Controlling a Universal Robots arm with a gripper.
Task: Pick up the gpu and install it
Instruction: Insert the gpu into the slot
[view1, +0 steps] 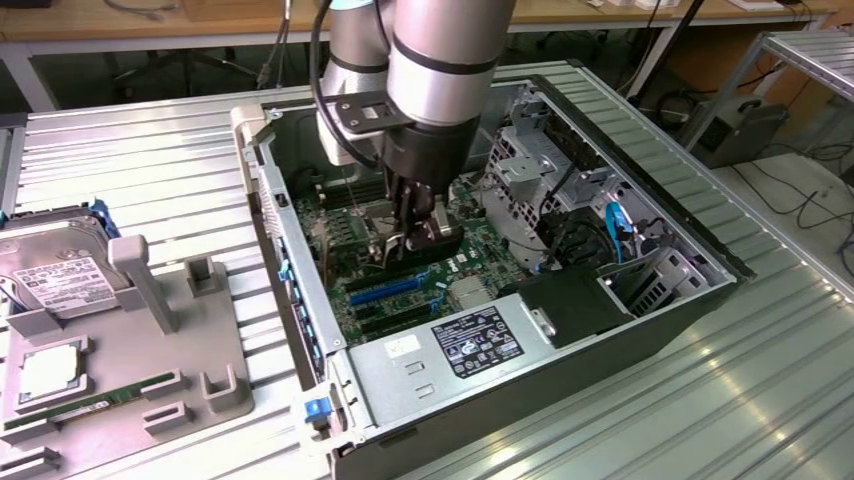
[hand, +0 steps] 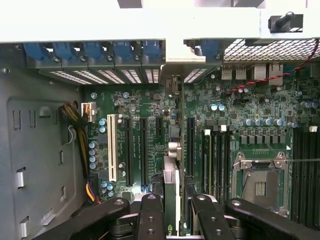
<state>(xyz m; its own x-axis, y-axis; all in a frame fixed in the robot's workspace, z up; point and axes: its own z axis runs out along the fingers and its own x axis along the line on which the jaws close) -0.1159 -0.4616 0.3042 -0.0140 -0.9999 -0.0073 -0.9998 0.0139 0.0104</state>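
The gripper (view1: 418, 232) is clamped on the gpu (hand: 171, 192), holding it edge-down inside the open computer case (view1: 667, 225), close over the motherboard (hand: 260, 107) and its expansion slots (hand: 190, 145). If the card sits off the slot line or tilts, pressing down could jam it against neighbouring parts.
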